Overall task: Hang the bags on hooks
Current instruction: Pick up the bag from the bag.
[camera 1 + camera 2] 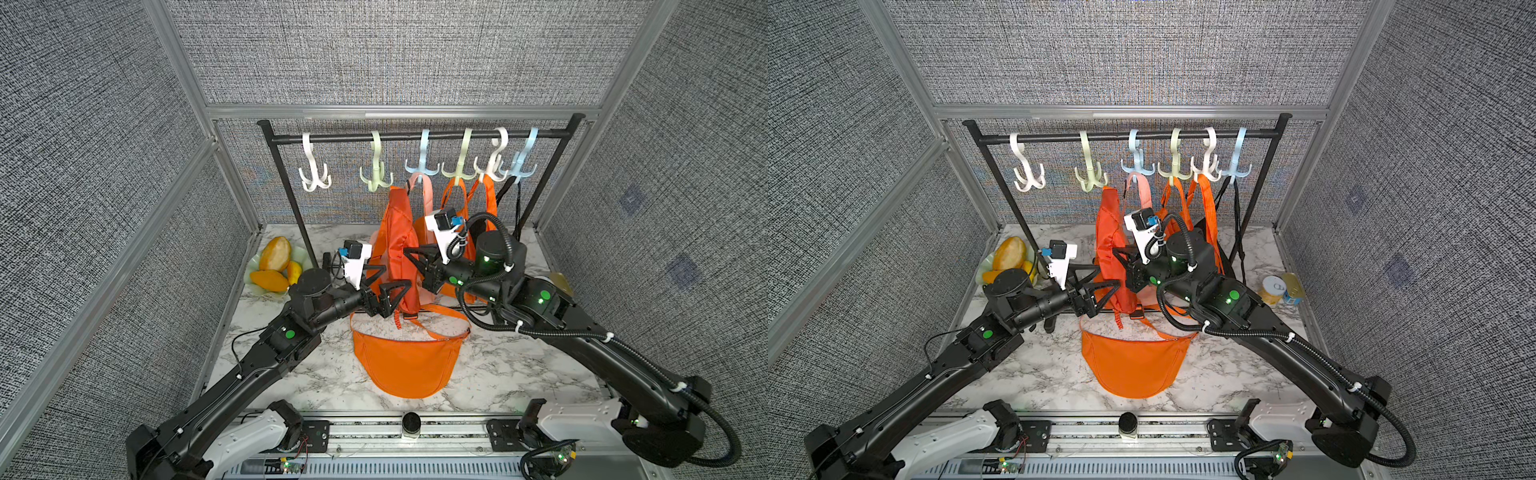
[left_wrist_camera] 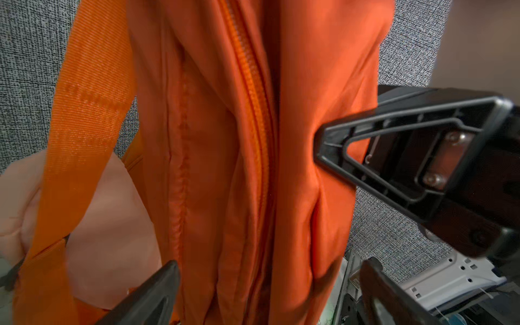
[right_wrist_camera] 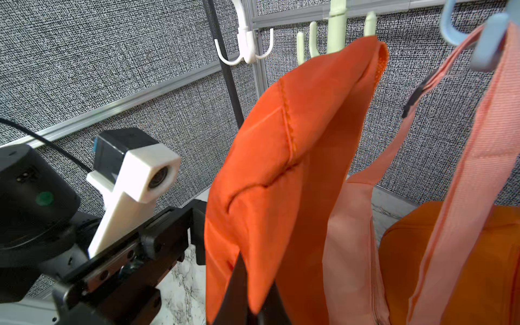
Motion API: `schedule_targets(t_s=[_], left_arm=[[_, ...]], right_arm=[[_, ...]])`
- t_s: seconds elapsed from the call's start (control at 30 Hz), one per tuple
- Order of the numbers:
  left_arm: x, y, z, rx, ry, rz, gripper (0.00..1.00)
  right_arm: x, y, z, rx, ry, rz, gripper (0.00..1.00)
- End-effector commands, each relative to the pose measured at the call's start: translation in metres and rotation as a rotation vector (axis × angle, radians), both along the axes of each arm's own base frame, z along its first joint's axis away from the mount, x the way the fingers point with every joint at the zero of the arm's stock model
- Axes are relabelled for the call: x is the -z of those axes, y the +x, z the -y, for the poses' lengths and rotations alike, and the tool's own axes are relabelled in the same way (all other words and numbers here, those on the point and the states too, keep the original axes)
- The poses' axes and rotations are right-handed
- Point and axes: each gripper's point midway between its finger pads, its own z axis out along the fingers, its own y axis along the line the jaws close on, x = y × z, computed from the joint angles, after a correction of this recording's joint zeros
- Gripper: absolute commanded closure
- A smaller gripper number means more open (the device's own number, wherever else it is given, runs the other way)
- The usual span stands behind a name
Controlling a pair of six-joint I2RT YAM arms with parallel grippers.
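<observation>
The bag is held upright above the bench, its top just below the green hook. It is not seen to be hung. The right hand is clamped on the bag's side. The left hand is spread wide, one finger either side of the lower body, with no grip made.

The fabric is judged thin, soft and light, and probably slippery. The webbing strap is judged the proper hold, being firmer; its upper end cannot be traced.

A second bag is laid flat on the bench. The bench is marble-patterned and smooth. A bowl of fruit is noted at the left rear. Three sides are enclosed by grey woven panels. The right part of the rail is crowded by hung bags.
</observation>
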Motion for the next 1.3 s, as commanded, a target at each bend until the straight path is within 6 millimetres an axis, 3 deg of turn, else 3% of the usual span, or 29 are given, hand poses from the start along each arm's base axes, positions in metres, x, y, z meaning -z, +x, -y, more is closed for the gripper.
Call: schedule_targets(t_s=[0.0, 0.17, 0.27, 0.43, 0.73, 0.83, 0.87, 0.9, 0.93, 1.0, 1.13, 1.27], left_arm=[[-0.006, 0.007, 0.003, -0.020, 0.009, 0.035, 0.01], [-0.001, 0.023, 0.005, -0.077, 0.043, 0.021, 0.01], [0.002, 0.026, 0.008, -0.074, 0.043, 0.010, 0.06], [0.010, 0.029, 0.009, -0.085, 0.054, -0.014, 0.25], [0.009, 0.024, 0.002, -0.097, 0.058, -0.014, 0.74], [0.007, 0.018, -0.001, -0.081, 0.057, -0.001, 0.85], [0.005, 0.014, -0.001, -0.068, 0.060, 0.004, 0.90], [0.003, 0.010, 0.000, -0.045, 0.070, 0.010, 0.94], [0.001, 0.008, 0.001, -0.026, 0.081, 0.016, 0.96], [-0.004, 0.003, 0.000, -0.003, 0.107, 0.026, 1.00], [-0.017, -0.010, -0.003, 0.055, 0.136, 0.062, 1.00], [-0.042, -0.038, 0.003, 0.211, 0.135, 0.115, 1.00]], right_arm=[[-0.009, 0.002, -0.008, 0.006, 0.085, 0.008, 1.00], [0.003, 0.002, -0.016, 0.029, 0.085, 0.006, 1.00], [0.004, 0.003, -0.015, 0.052, 0.098, 0.015, 1.00], [0.006, 0.007, -0.012, 0.080, 0.107, 0.024, 1.00], [0.008, 0.007, -0.002, 0.112, 0.076, 0.051, 0.99], [0.006, 0.005, 0.008, 0.132, 0.050, 0.073, 0.81], [0.006, 0.003, 0.011, 0.133, 0.037, 0.082, 0.71], [0.005, 0.000, 0.013, 0.122, 0.024, 0.096, 0.54], [0.004, -0.005, 0.015, 0.107, 0.016, 0.109, 0.42], [0.002, -0.014, 0.021, 0.082, 0.010, 0.131, 0.29], [0.004, -0.020, 0.046, 0.126, 0.005, 0.151, 0.21], [0.015, -0.017, 0.079, 0.224, -0.006, 0.127, 0.19]])
